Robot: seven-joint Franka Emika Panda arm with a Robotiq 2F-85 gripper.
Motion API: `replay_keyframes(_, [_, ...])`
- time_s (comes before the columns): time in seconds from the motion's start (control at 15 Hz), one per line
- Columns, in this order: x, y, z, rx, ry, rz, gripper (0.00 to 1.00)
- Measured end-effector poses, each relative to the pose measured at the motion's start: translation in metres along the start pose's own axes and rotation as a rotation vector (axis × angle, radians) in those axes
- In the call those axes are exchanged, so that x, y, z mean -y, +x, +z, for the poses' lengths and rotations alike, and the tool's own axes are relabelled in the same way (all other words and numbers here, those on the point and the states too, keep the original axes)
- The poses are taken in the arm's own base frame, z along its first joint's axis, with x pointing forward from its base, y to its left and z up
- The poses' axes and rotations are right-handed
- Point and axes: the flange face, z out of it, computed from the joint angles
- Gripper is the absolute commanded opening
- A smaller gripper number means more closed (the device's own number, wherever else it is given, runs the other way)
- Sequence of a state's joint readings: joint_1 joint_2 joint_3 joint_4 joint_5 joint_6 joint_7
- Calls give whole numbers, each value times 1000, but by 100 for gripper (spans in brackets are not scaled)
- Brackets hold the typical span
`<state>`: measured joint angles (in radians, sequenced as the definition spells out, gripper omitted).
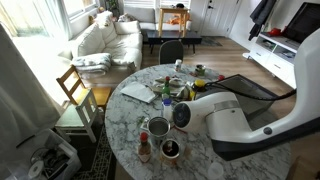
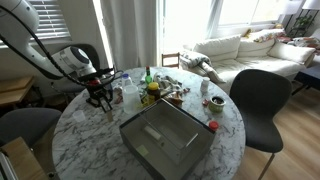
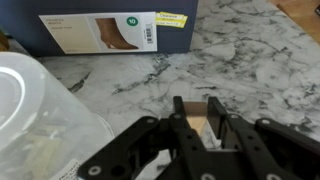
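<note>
The gripper (image 3: 198, 112) is drawn nearly together, its two fingers pinching a small tan block (image 3: 202, 127) between them. It hangs over the marble table (image 3: 255, 70), near a clear plastic container (image 3: 35, 110) and a blue box (image 3: 175, 38).

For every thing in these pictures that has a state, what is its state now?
gripper: shut on small tan piece
small tan piece: clamped in the gripper
blue box: resting on the marble table, label facing the wrist camera
clear container: on the table, something pale inside
grey bin: open on top, something pale inside
</note>
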<state>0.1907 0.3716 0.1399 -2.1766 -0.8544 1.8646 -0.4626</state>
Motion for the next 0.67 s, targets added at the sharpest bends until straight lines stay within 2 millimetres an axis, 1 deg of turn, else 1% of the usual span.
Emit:
replay_keyframes(0.33, [-2,12,3,24,9,-8,7])
replay_keyframes(0.53, [-3,15,6,32,15,-10,7])
replay_keyframes(0.6, [-3,15,6,34,16,-10,54])
replay_keyframes(0.67, [-4,15,6,35,17,-10,55])
